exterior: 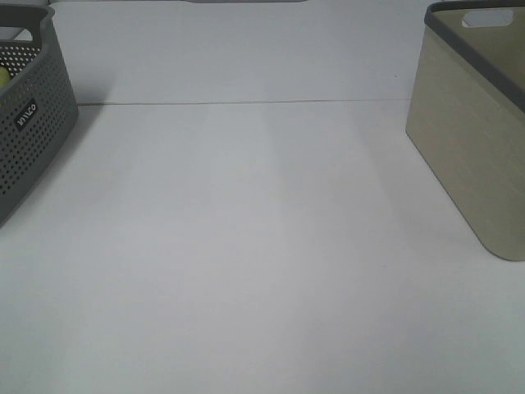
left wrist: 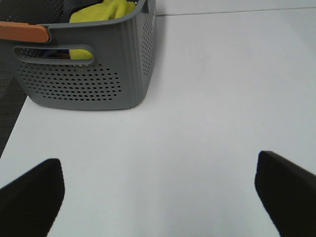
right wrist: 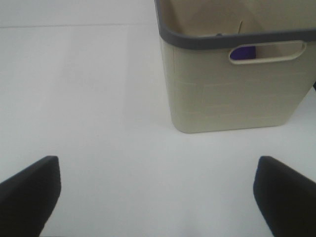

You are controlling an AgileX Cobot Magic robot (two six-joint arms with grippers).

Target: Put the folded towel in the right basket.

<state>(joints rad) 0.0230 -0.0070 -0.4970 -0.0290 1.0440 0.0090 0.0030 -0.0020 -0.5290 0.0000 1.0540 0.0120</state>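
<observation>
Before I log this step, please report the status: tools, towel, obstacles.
Both tools open, empty: left, right. Yellow towel in grey basket, not folded flat as far as visible. Beige basket on the right, path clear.

White bench carrying two baskets at opposite edges.

The bench surface is plain white and matte, with a thin seam line running across it toward the far side. A grey perforated basket stands directly on the bench at the left edge of the high view, and a beige basket with a grey rim stands directly on it at the right edge. The two baskets are well apart, with bare bench surface between them.
</observation>
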